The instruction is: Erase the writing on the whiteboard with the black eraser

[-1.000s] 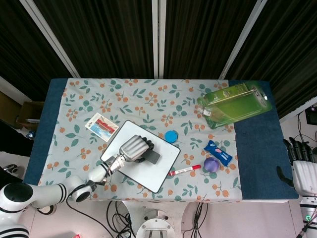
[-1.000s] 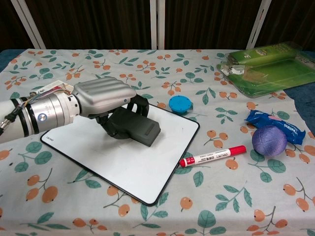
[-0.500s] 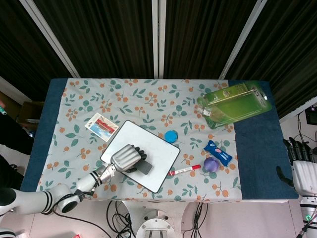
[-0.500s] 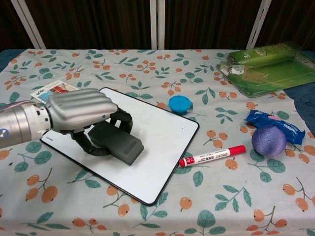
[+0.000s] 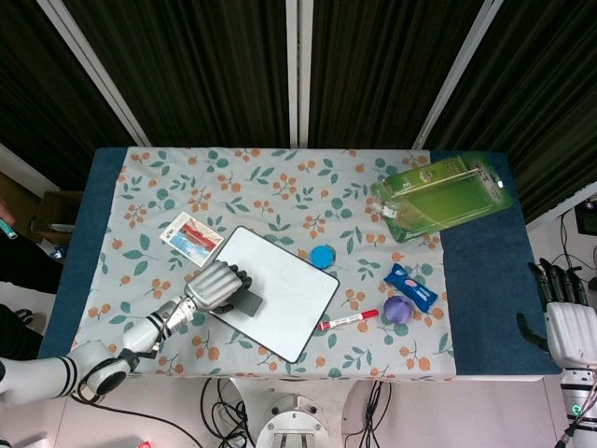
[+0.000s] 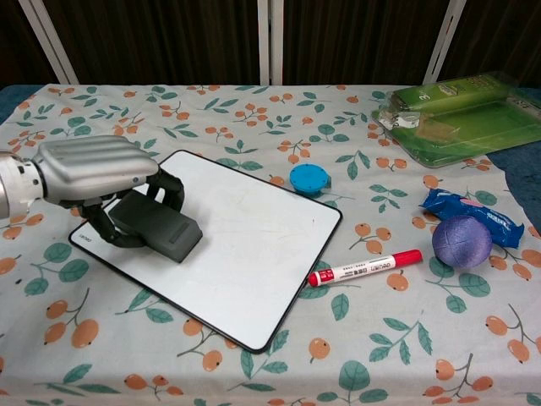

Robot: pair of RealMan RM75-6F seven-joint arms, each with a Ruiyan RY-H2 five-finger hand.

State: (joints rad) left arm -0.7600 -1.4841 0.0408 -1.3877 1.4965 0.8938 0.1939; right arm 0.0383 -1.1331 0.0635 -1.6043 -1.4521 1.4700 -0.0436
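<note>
Across the middle of both views lay the table, covered by a floral cloth. Next in size, the whiteboard sat left of centre in the chest view, tilted like a diamond, its white face showing no clear writing. At the upper right of the frame rested a green plastic package. Coming in from the left edge, the left hand was curled over the black eraser, clamped on it from above, and the eraser was pressed flat on the board's left corner area. At the far right edge of the head view, the right hand hung off the table's side with its fingers extended and apart, holding nothing. Right of the board, a purple ball sat just beside a blue snack packet. A red marker lay near the board's right edge, and a small blue round lid sat close to the board's upper edge. A small printed card lay at the board's upper left in the head view.
</note>
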